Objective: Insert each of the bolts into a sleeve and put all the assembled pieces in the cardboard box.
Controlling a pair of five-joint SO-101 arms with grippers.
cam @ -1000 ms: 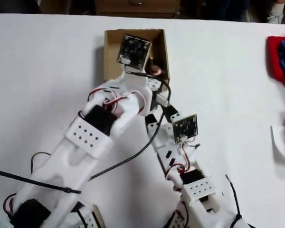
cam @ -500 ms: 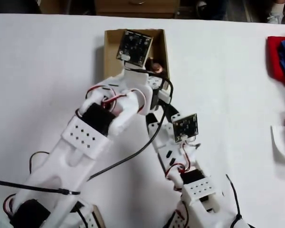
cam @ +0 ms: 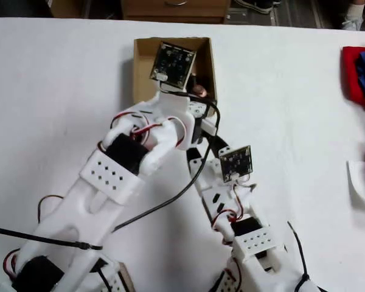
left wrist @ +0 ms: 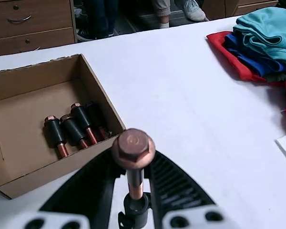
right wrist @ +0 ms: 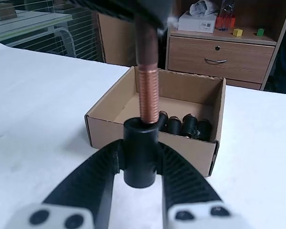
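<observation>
My left gripper [left wrist: 133,164] is shut on a copper bolt [left wrist: 133,148], whose hex head faces the left wrist camera. The bolt's threaded end [right wrist: 148,90] stands in the top of a black sleeve [right wrist: 140,152], and my right gripper [right wrist: 140,160] is shut on that sleeve. The pair hangs just in front of the cardboard box [cam: 140,61], with the bolt head [cam: 199,91] at the box's near right corner. Several assembled bolt-and-sleeve pieces [left wrist: 74,129] lie side by side in the box [right wrist: 109,126].
A pile of red, blue and teal cloth [cam: 360,67] lies at the table's right edge, with a white object [cam: 362,185] nearer the front. Drawers [right wrist: 214,59] stand behind the table. White tabletop [cam: 61,91] spreads left of the box.
The left wrist shifted slightly toward the box and came back. Both grippers keep their hold, and the bolt stays over the sleeve.
</observation>
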